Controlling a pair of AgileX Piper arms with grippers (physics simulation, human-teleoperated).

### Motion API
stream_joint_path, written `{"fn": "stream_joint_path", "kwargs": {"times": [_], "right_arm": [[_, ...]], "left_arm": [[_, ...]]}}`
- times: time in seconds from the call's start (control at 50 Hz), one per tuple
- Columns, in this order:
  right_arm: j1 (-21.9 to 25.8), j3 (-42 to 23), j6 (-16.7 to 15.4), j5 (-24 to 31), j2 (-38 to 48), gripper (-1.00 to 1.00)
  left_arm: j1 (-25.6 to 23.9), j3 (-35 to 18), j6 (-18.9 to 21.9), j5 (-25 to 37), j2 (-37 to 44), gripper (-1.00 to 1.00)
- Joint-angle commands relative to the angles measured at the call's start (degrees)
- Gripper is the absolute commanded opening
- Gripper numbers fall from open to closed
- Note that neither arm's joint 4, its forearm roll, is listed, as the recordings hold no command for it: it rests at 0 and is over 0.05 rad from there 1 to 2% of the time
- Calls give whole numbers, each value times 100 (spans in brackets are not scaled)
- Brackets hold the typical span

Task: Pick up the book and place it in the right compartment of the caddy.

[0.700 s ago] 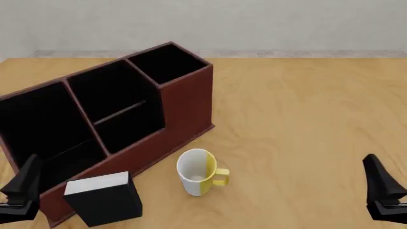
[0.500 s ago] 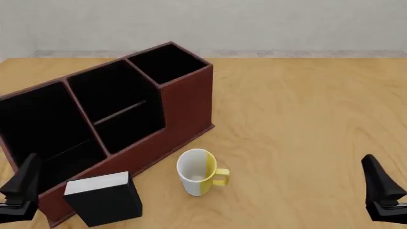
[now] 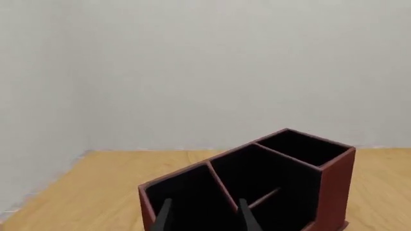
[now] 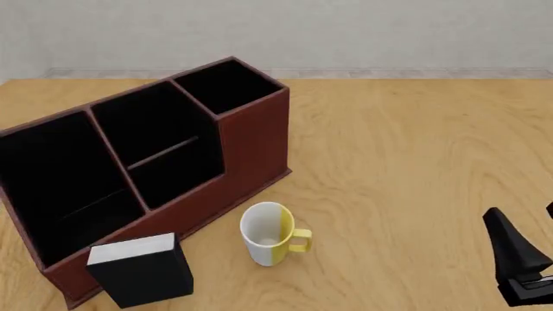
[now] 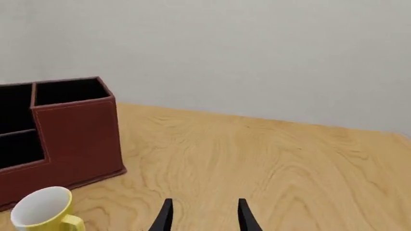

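Book (image 4: 141,270) stands on the counter (image 4: 415,149) at the caddy's (image 4: 250,149) near left end, left of the mug (image 4: 269,234). Both claws, left (image 3: 202,216) and right (image 5: 202,215), are parted, empty.

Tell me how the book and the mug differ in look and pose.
The book is a black block with a pale page edge on top; the mug is round, white and yellow, with a handle. The book stands against the caddy's front wall; the mug stands apart from it. Both are upright, similar in size, untouched.
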Motion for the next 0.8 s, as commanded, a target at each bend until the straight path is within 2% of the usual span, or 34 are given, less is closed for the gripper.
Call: {"fn": "stream_joint_path", "kwargs": {"times": [0.02, 0.2, 0.34, 0.38, 0.44, 0.5, 0.66, 0.72, 0.76, 0.8], "right_arm": [[627, -272, -182, 253, 33, 100], [1464, -736, -446, 402, 412, 100], [2157, -1171, -522, 298, 1086, 100], [2352, -1284, -661, 254, 1328, 100], [2611, -1493, -699, 252, 1620, 100], [2844, -1682, -870, 260, 1921, 100], [3330, -2240, -911, 439, 2617, 100], [3553, -2408, -1072, 486, 2941, 100], [3770, -2590, -995, 575, 3143, 100], [3925, -2686, -1140, 610, 3367, 100]], "left_arm": [[431, -1234, -12, 508, -6, 100], [575, -1766, -48, 792, -6, 100], [619, -2113, -73, 932, -6, 100], [612, -2186, -43, 963, -6, 100], [613, -2273, -44, 1016, -6, 100], [603, -2332, -23, 1038, -6, 100], [510, -2316, 5, 1022, -6, 100], [462, -2292, 19, 1009, -6, 100], [428, -2298, 17, 1020, -6, 100], [400, -2307, 38, 1018, -6, 100]]}}
